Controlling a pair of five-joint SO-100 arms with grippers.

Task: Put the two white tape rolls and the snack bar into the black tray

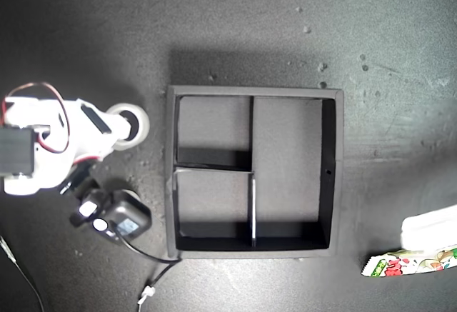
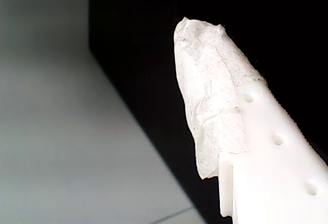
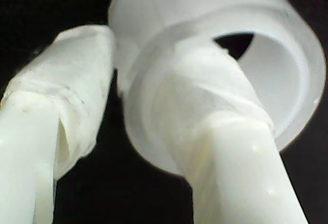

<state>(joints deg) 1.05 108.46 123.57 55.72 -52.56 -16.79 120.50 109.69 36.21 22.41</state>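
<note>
The black tray (image 1: pixel 170 183) sits in the middle of the exterior view with all its compartments empty. A white tape roll (image 1: pixel 137 123) lies flat on the dark mat just off the tray's side toward the exterior view's left. My second gripper (image 1: pixel 118 128) is at that roll. In the second wrist view its padded fingers (image 3: pixel 77 80) straddle the wall of the roll (image 3: pixel 287 55) and press on it. The snack bar (image 1: pixel 410 263) lies at the exterior view's lower right corner. Of my first gripper only one padded finger (image 2: pixel 210 96) shows, with nothing at it.
A white arm part (image 1: pixel 430 230) juts in from the exterior view's right edge just above the snack bar. A black camera module (image 1: pixel 120 217) hangs on the second arm, and its cable (image 1: pixel 161 273) trails over the mat. Small crumbs (image 1: pixel 321 66) dot the mat beyond the tray.
</note>
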